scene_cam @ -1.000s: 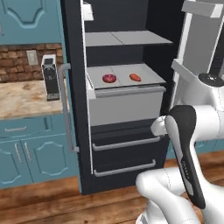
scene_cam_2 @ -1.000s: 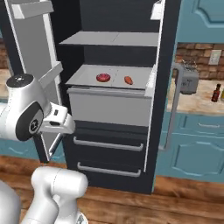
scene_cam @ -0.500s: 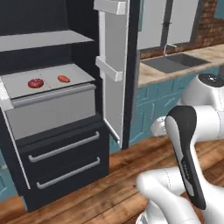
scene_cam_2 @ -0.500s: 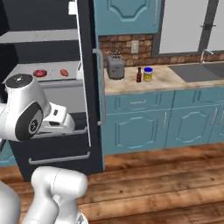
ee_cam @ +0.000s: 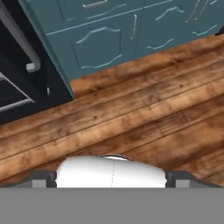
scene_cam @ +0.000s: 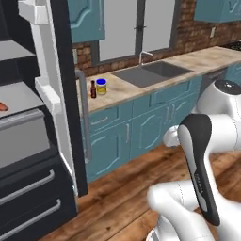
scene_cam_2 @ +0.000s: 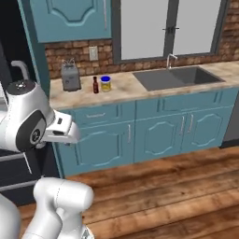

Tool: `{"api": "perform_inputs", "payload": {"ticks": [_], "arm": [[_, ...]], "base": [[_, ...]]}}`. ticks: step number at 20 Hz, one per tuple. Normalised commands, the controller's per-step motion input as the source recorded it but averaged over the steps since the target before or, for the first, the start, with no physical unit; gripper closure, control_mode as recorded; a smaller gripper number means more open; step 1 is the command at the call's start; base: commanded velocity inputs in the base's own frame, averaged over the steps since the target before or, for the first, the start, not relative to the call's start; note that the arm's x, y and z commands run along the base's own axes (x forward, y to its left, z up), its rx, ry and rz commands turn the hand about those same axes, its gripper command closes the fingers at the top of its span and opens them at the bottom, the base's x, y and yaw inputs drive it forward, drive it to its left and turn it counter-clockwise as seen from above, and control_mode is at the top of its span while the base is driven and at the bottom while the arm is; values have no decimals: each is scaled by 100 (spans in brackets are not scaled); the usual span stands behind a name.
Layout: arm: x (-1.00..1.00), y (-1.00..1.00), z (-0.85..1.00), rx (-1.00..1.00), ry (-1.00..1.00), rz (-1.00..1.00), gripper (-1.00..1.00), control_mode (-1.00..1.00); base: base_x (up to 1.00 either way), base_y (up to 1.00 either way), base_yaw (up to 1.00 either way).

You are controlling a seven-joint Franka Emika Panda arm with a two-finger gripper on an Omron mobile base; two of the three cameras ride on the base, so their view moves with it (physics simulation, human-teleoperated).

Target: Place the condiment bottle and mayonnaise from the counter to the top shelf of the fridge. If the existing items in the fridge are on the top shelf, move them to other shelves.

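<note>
At the far left of your left base frame stands the tall black fridge (scene_cam: 56,70) with its door swung open, the long grey bar handle (scene_cam: 84,115) running down its edge. A small orange-red food piece (scene_cam: 3,107) lies on a pale grey shelf at the left edge, cut by the frame. Just right of the handle, in the upper middle, the beige marbled stone table (scene_cam: 141,87) carries the slim dark red-brown condiment bottle (scene_cam: 93,89) and, just beside it on its right, the squat blue-lidded mayonnaise jar (scene_cam: 101,86). Both stand upright.

In your right base frame the same pair sits upper left of centre: a grey toaster (scene_cam_2: 70,77), then the bottle (scene_cam_2: 95,85), then the jar (scene_cam_2: 106,83), with a steel sink (scene_cam_2: 175,77) further right.

Your claw stands spread wide, holding nothing; the hand camera looks at the wooden plank floor (ee_cam: 144,109).
</note>
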Motion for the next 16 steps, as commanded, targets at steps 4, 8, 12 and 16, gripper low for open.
{"api": "perform_inputs", "payload": {"ticks": [4, 8, 12, 16], "arm": [[0, 0, 0, 0, 0, 0, -100, 100], [0, 0, 0, 0, 0, 0, -100, 100], [0, 0, 0, 0, 0, 0, -100, 100], [0, 0, 0, 0, 0, 0, -100, 100]], "base": [[100, -89, 13], [100, -77, 11], [100, -39, 20], [100, -13, 39]]}}
